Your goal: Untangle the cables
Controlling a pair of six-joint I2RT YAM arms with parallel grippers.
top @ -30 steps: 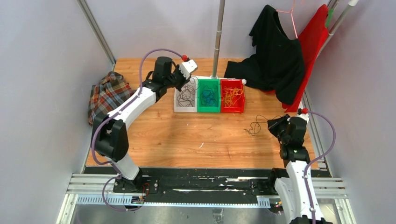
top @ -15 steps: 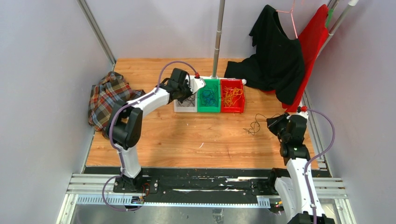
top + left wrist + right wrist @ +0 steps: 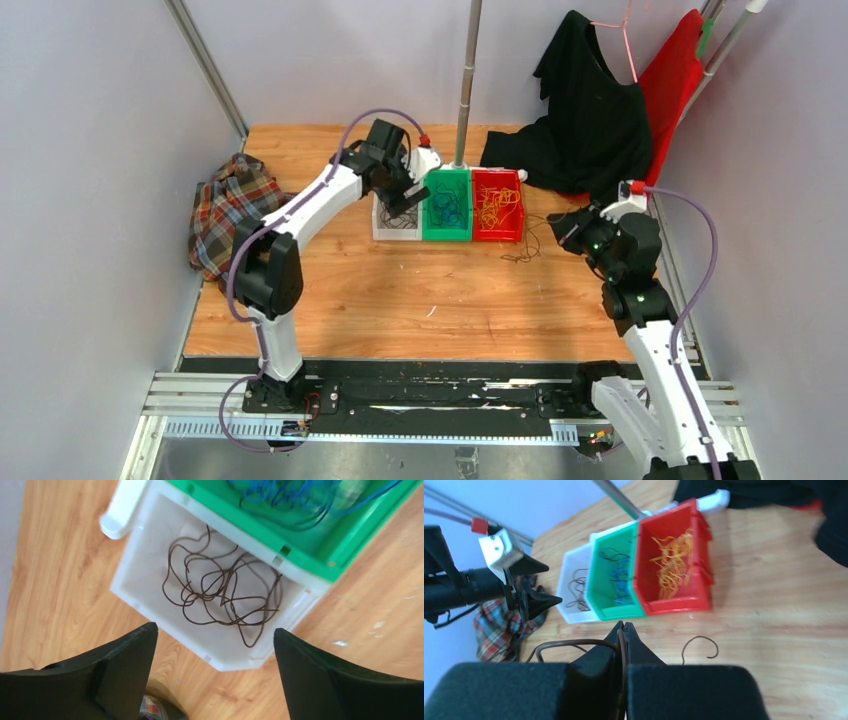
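Observation:
Thin cables lie sorted in three bins. Brown cables coil in the white bin, blue ones in the green bin, yellow-orange ones in the red bin. My left gripper hovers open over the white bin's near corner, with nothing between its fingers. My right gripper is shut on a dark brown cable, raised right of the red bin. The strand trails down onto the table; its curled end rests on the wood.
A plaid cloth lies at the table's left edge. A black garment and a red one fill the back right corner. A metal pole stands just behind the bins.
My left gripper came down over the white bin and opened; a brown cable now lies inside. My right arm rose and moved toward the bins, lifting the dark cable off the table.

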